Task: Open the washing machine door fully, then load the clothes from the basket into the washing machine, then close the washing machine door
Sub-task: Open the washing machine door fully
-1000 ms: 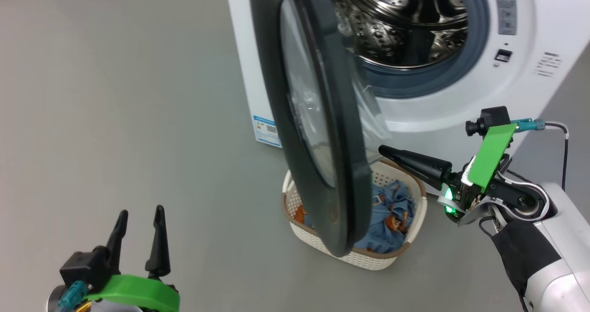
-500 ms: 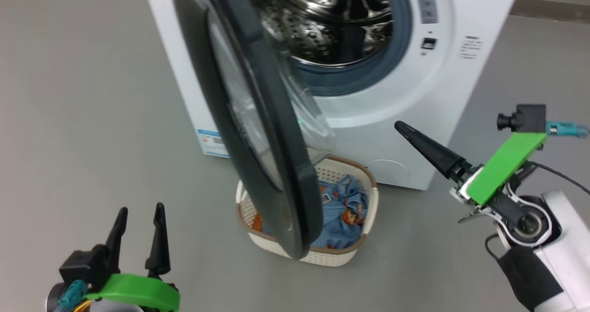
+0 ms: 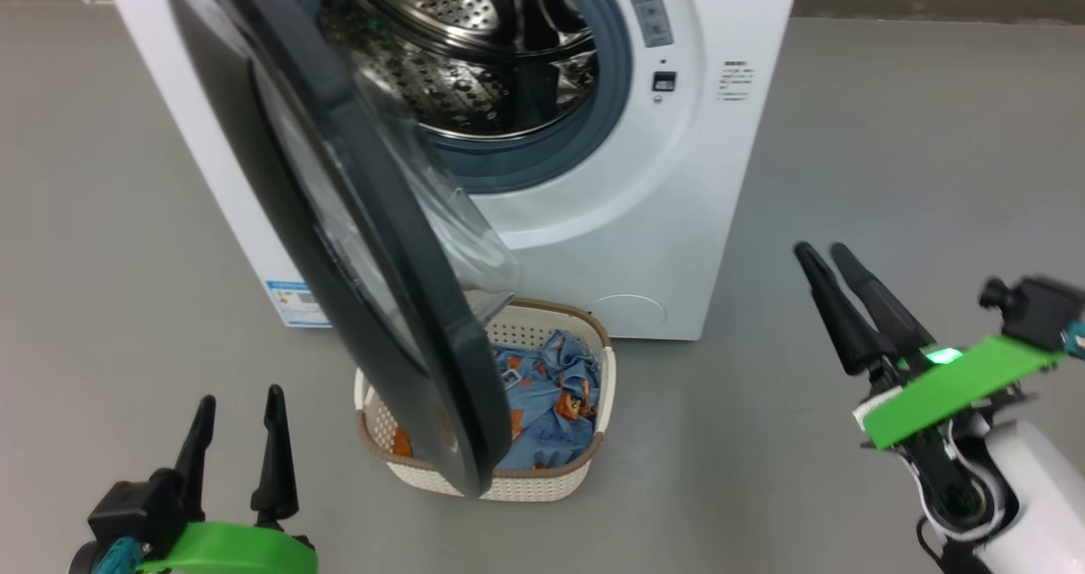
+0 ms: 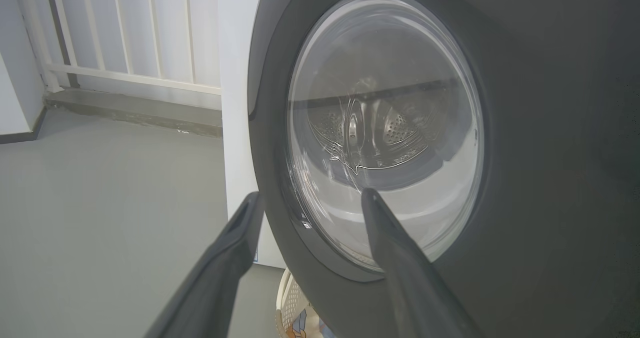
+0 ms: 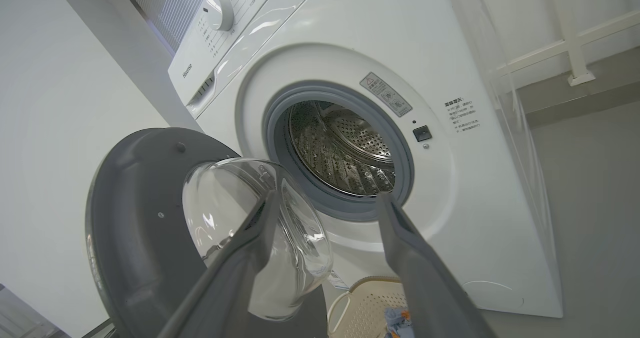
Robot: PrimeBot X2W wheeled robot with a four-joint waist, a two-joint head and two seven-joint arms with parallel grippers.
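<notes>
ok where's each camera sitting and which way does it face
Head view: on the head, facing forward and down at the washing machine, door and basket; left fingers lower left, right fingers lower right.
Left wrist view: on the left wrist, facing the door's outer glass between its own fingers.
Right wrist view: on the right wrist, facing the drum and the door's inner bowl, own fingers below.
Shared: both wrist views see the door, from opposite faces.

I count washing machine point(image 3: 644, 243): one | washing machine door point(image 3: 381, 209): one | basket point(image 3: 542, 485): one | clothes point(image 3: 551, 387): one heap, garments I can't number | my grippers: two, left gripper point(image 3: 240, 398) and right gripper point(image 3: 820, 248) | fingers point(image 3: 275, 447): two each | dial point(image 5: 220, 12): one
</notes>
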